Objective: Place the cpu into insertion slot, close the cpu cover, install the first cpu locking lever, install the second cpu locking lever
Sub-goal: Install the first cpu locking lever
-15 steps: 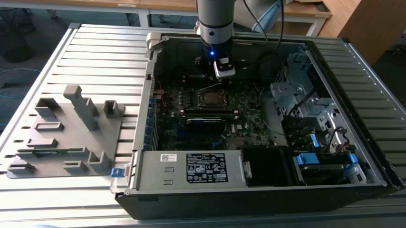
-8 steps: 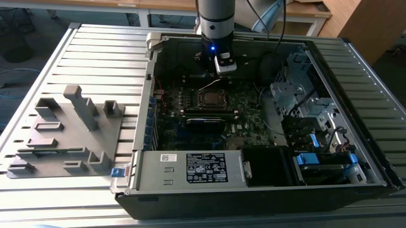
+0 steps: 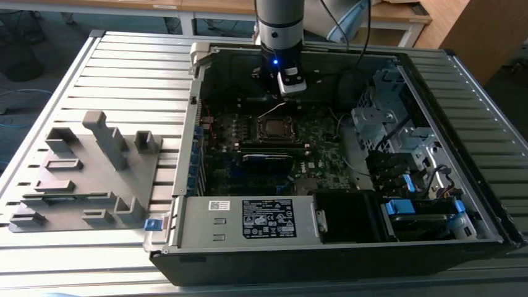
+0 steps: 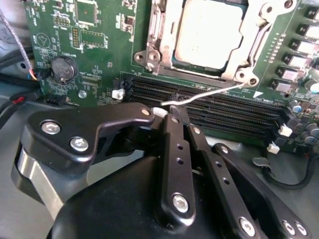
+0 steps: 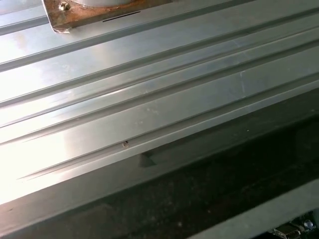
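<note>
Your gripper [image 4: 177, 113] hangs low inside the computer case [image 3: 330, 263], just on the far side of the insertion slot [image 3: 275, 128], roughly midway between the case's left and right walls. Its jaws are pressed together, and the hooked end of a thin locking lever [image 4: 209, 94] lies beside their tips, not held between them. The cpu [image 4: 209, 32] lies in the slot, with the cpu cover [image 4: 164, 35] folded down around it.

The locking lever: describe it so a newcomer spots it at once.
Inside the computer case, find the square socket on the green motherboard. The locking lever runs from its corner to the gripper: a thin silver wire, unlike the black memory slots.
</note>
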Robot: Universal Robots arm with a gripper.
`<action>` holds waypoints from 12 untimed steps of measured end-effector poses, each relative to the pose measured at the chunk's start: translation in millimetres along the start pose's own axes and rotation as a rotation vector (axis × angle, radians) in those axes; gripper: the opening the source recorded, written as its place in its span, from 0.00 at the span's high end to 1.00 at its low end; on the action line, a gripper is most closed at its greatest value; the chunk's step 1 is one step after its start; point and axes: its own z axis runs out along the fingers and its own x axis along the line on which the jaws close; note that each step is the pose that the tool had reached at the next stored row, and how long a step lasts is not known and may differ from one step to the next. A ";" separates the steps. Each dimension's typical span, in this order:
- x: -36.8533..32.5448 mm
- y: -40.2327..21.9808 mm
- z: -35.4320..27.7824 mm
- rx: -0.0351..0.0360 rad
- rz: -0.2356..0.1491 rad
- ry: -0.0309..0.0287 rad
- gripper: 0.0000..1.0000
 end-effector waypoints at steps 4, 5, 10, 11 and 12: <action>0.4 0.3 -3.3 -0.0034 0.000 0.0013 0.89; 0.1 0.7 -5.6 -0.0050 0.001 0.0018 0.89; -1.0 2.2 -16.7 -0.0128 0.002 0.0047 0.89; -1.2 2.3 -17.8 -0.0140 0.002 0.0049 0.89; -1.3 2.5 -18.8 -0.0152 0.002 0.0052 0.89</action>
